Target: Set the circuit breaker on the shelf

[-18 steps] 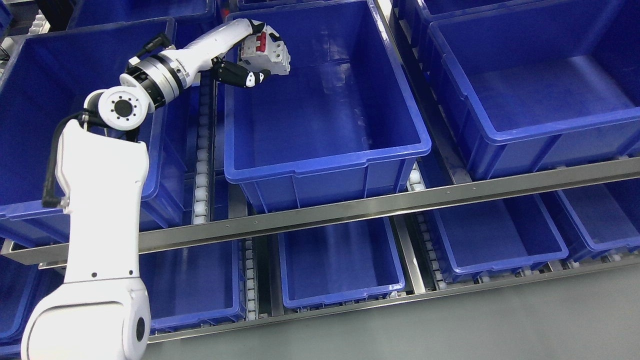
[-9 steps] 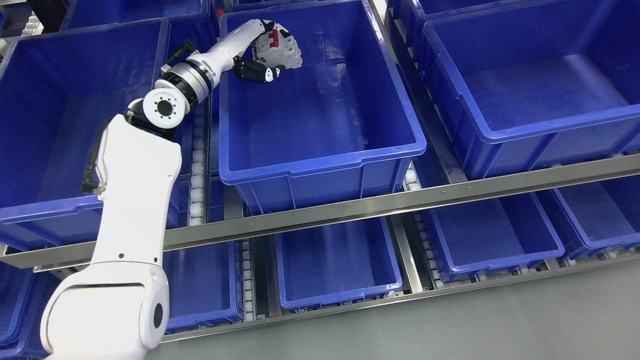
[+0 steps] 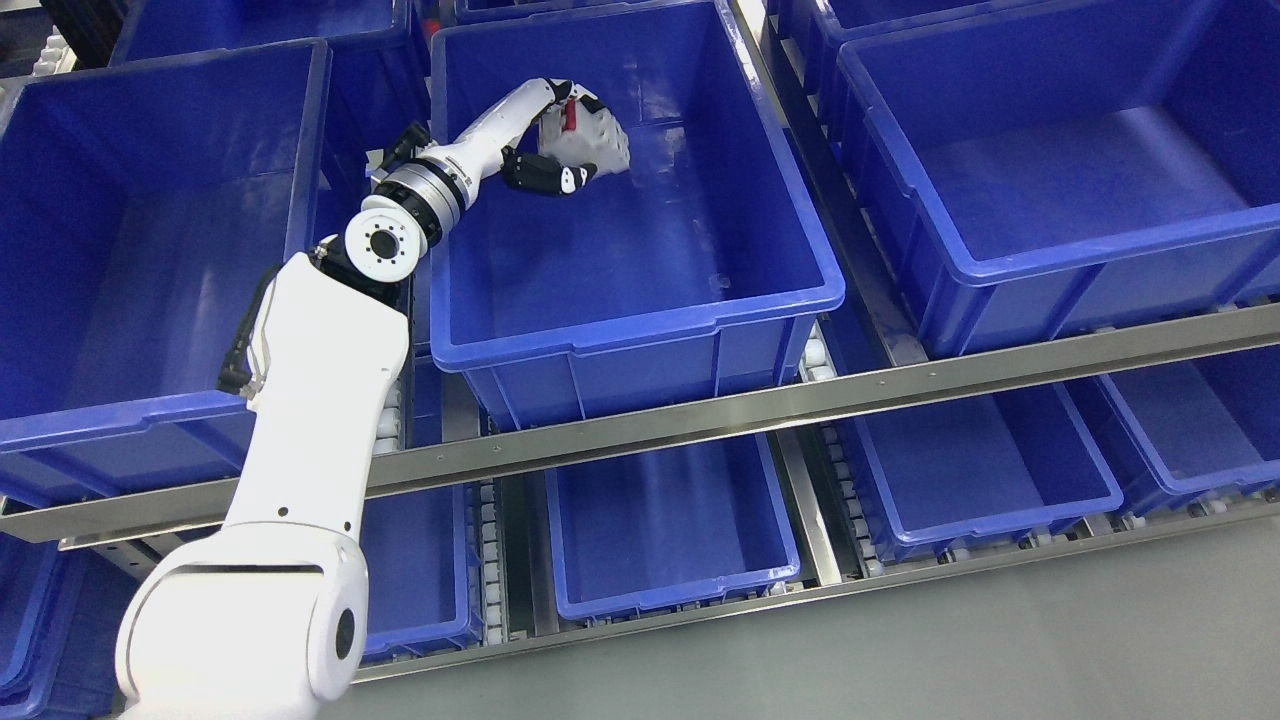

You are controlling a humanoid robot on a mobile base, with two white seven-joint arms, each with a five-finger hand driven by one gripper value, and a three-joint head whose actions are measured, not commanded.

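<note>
As before, breaker (image 3: 592, 140) in left hand (image 3: 560, 150), lower.

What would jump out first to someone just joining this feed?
The big white left arm rising from the lower left, its left hand inside the middle blue bin on the upper shelf. That hand grips a white circuit breaker with a red switch near the bin's back. Around it, rows of blue bins fill both shelf levels, behind a steel rail.

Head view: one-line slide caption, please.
Left hand holds a circuit breaker inside the middle blue bin on the shelf.
</note>
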